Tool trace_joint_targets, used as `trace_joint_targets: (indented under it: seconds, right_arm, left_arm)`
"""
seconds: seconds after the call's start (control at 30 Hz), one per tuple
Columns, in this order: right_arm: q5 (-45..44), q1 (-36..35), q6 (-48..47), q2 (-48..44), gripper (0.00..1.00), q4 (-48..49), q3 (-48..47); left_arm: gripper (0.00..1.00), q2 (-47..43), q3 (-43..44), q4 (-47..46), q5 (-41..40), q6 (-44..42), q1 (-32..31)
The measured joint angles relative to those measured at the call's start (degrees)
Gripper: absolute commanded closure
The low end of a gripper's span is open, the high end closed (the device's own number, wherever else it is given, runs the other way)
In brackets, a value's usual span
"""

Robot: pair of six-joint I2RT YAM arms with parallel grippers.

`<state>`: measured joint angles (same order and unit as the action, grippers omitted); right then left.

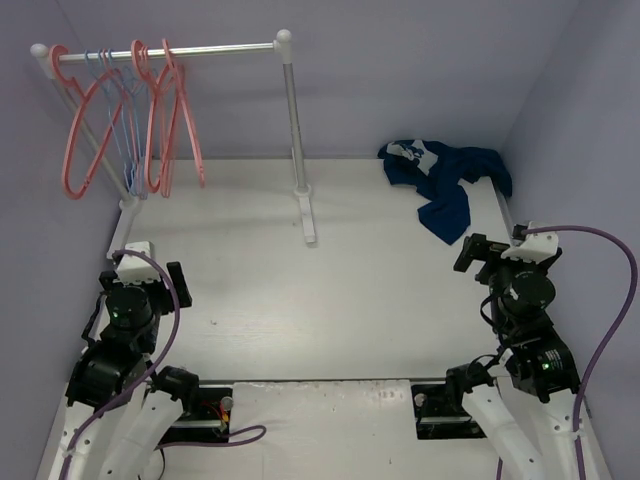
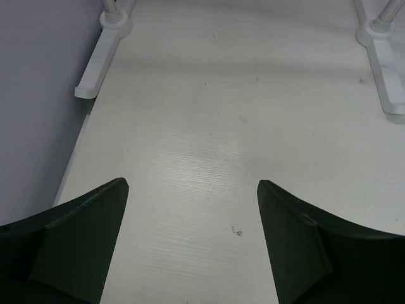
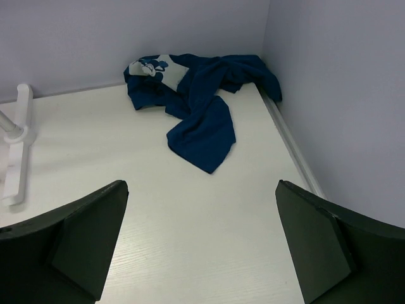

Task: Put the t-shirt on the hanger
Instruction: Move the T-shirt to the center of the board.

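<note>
1. Judged from the layout, the work has not begun: the dark navy-blue cloth t-shirt with a small white print (image 1: pixel 445 180) lies crumpled on the white table (image 1: pixel 330 300). It sits in the far right corner, at about 2 o'clock from the table's centre in the overhead view.
2. The salmon-pink plastic hanger with a thick curved hook (image 1: pixel 170 120) hangs on the white rack's silver rail (image 1: pixel 215 47) at about 10 o'clock. Others like it and thin light-blue hangers (image 1: pixel 120 100) hang beside it.
3. The left gripper (image 2: pixel 191 185) has its fingers wide apart over bare table, holding nothing. The right gripper (image 3: pixel 201 185) is also spread and empty, facing the shirt, which lies at its 12 o'clock.
4. The first step is probably the right arm reaching for the shirt. To do it well, pinch a single layer at an edge rather than the bunched middle, so the cloth unfolds when lifted.
5. The left arm is nearer the rack, so it is the likelier one to unhook the hanger. It should lift the hook clear of the rail without dragging its neighbours.
6. The bulk of the heap runs 9 to 3 o'clock along the far wall, with the white print at its 9 o'clock end.
7. One flat tongue of cloth points to 6 o'clock, towards the right gripper. I cannot tell which part is the collar or the hem.
</note>
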<state>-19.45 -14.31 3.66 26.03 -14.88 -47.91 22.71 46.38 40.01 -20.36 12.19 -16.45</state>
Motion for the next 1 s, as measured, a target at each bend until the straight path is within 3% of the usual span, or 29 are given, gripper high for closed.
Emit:
trace_joint_targets:
  seconds: [0.23, 0.4, 0.63, 0.83, 1.0]
  right_arm:
    - [0.8, 0.0, 0.2, 3.9, 0.0, -0.1, -1.2]
    - [-1.5, 0.0, 3.0, 14.2, 0.0, 1.2, -4.7]
    - [-7.2, 1.6, 10.3, 44.3, 0.0, 4.1, -16.6]
    - [-4.8, 7.1, 14.8, 72.3, 0.0, 6.4, -30.6]
    - [-1.8, 9.4, 14.6, 89.3, 0.0, 6.9, -42.0]
  left_arm:
    - [0.21, 3.8, 1.9, 0.1, 3.0, -1.0, 0.0]
    - [0.21, 8.4, 5.1, 0.2, 5.7, -0.9, 0.0]
    - [0.21, 17.8, 14.1, 2.5, 8.9, 0.3, 0.0]
    - [0.21, 22.9, 17.8, 4.3, 12.0, 1.4, 0.0]
    - [0.21, 24.1, 17.6, 5.4, 14.1, 1.8, 0.0]
